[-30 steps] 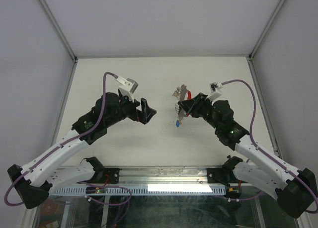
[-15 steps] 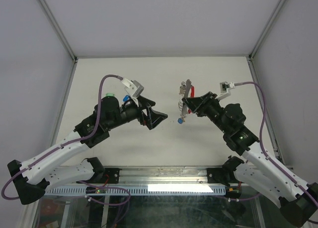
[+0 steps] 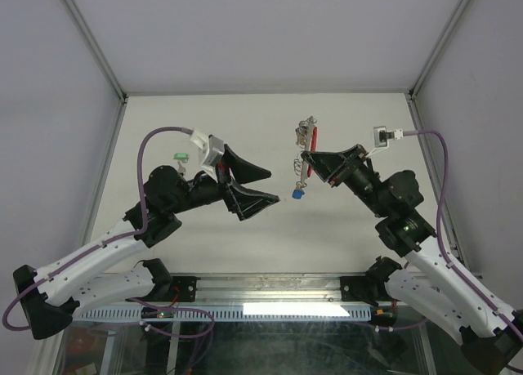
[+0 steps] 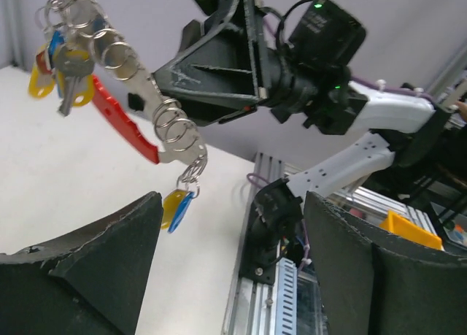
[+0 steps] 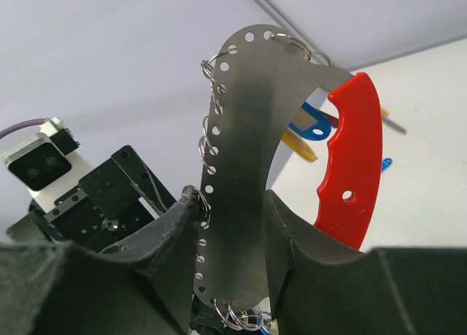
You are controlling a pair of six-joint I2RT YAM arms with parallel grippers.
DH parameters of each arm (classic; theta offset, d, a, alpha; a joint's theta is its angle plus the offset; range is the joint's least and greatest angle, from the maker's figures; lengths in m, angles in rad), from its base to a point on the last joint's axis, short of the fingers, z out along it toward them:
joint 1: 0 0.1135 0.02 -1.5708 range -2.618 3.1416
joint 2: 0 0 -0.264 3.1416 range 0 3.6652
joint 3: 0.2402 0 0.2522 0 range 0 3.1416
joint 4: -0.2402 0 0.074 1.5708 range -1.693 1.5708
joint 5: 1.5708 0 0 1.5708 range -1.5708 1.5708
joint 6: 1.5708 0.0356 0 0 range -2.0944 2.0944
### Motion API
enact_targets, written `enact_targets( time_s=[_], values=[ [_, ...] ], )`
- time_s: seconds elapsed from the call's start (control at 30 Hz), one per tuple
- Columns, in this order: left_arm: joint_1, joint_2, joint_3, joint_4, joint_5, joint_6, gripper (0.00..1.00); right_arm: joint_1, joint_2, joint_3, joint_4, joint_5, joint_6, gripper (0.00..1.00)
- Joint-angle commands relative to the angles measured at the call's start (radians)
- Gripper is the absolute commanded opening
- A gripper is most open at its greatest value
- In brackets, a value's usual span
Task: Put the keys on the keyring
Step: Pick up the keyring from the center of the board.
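My right gripper [image 3: 315, 164] is shut on the keyring [image 3: 306, 150] and holds it up in the air. The keyring is a grey perforated metal plate [image 5: 241, 167] with small rings, a red plastic arc [image 5: 354, 160] and a blue and yellow tag [image 4: 177, 207] hanging below. Blue and yellow capped keys [image 4: 55, 65] hang on rings at its top end. My left gripper [image 3: 253, 187] is wide open and empty, raised just left of the keyring and facing it; its fingers [image 4: 80, 269] frame the hanging tag. A green capped key [image 3: 181, 155] lies on the table behind the left arm.
The table is a white surface [image 3: 270, 228] with grey walls on three sides. A metal rail [image 3: 270, 289] with the arm bases runs along the near edge. A small blue piece [image 5: 384, 163] lies on the table beyond the keyring.
My left gripper has risen, moved right toward the keyring and closed a little. My right gripper has lifted the keyring and drawn it slightly back and right.
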Motion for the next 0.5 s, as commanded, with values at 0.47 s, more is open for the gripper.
enact_targets(
  time_s=[0.47],
  values=[
    [-0.026, 0.094, 0.071, 0.226, 0.183, -0.020, 0.58, 0.002, -0.005, 0.074, 0.275, -0.121, 0.083, 0.15]
  ],
)
